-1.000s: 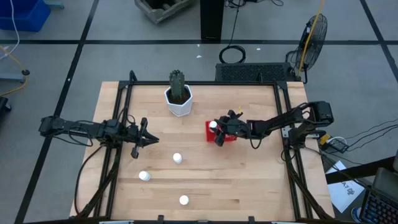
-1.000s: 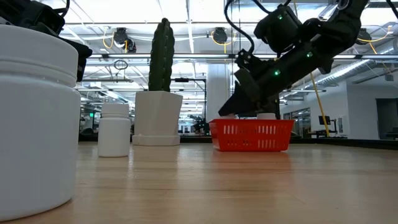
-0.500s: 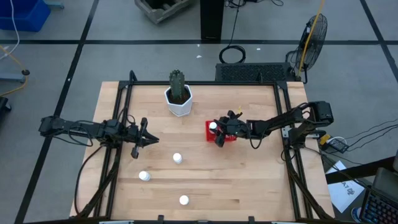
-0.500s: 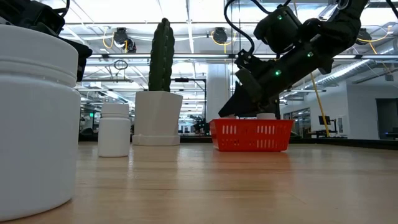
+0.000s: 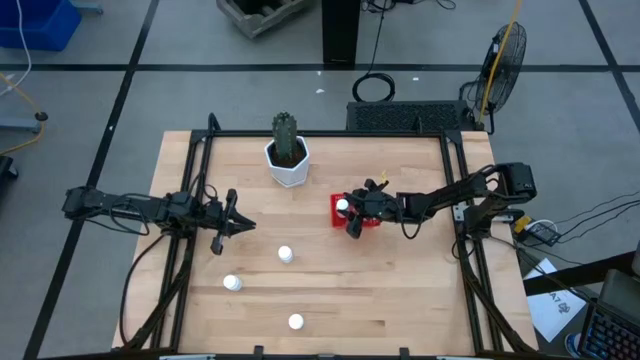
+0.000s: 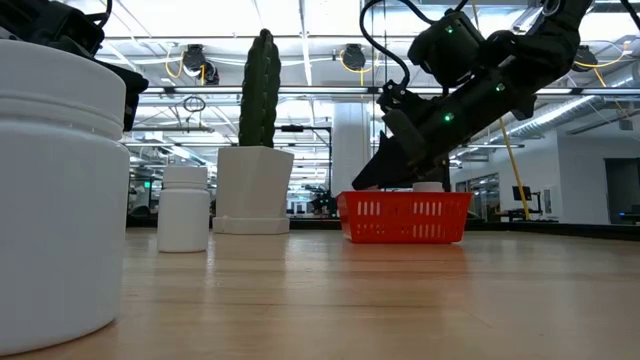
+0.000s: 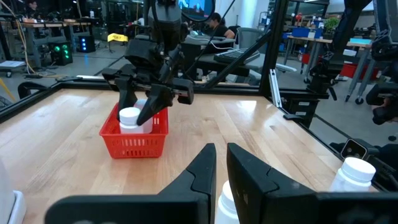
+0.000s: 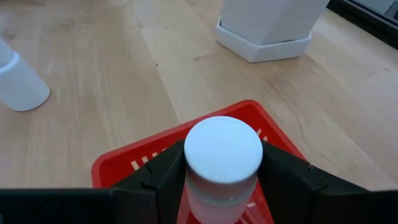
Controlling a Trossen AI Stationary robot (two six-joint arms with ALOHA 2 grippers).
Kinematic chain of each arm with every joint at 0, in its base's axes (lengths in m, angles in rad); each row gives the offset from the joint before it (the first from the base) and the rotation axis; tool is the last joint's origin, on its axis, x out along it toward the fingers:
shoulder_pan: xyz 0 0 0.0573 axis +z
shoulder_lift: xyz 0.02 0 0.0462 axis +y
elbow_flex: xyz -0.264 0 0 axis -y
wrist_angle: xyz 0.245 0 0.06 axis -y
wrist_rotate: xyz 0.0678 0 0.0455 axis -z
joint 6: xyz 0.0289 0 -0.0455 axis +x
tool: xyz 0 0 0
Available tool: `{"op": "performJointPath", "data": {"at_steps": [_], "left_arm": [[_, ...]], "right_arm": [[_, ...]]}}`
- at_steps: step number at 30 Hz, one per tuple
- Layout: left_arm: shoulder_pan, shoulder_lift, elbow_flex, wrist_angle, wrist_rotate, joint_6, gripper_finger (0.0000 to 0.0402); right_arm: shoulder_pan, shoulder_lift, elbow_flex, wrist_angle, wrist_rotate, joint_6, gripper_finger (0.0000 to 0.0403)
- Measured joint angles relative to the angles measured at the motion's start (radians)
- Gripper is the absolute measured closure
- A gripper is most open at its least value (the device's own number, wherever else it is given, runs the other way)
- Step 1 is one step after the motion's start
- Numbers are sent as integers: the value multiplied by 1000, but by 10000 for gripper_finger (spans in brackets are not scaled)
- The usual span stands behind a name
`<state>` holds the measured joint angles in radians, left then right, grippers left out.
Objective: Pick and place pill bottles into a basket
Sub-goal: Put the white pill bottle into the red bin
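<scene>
Even, bright overhead light fills the scene, coming from long ceiling strip lights seen in the low view. From above, the wooden counter is evenly lit, with only small, soft shadows beside the objects. In the low view, the nearest pill bottle on the left is large and soft-edged, and the dark right arm reads almost as a silhouette against the bright room. In the right wrist view, the white pot and the standing bottle are blurred.
</scene>
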<state>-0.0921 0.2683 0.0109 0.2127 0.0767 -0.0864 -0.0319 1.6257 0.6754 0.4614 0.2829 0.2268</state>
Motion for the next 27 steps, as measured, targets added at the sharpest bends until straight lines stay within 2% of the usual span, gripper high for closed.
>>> {"op": "performJointPath", "data": {"at_steps": [22,27], "left_arm": [[0,0,0,0,0,0,355],[0,0,0,0,0,0,355]], "right_arm": [[0,0,0,0,1,-3,221],[0,0,0,-1,1,-3,193]]}}
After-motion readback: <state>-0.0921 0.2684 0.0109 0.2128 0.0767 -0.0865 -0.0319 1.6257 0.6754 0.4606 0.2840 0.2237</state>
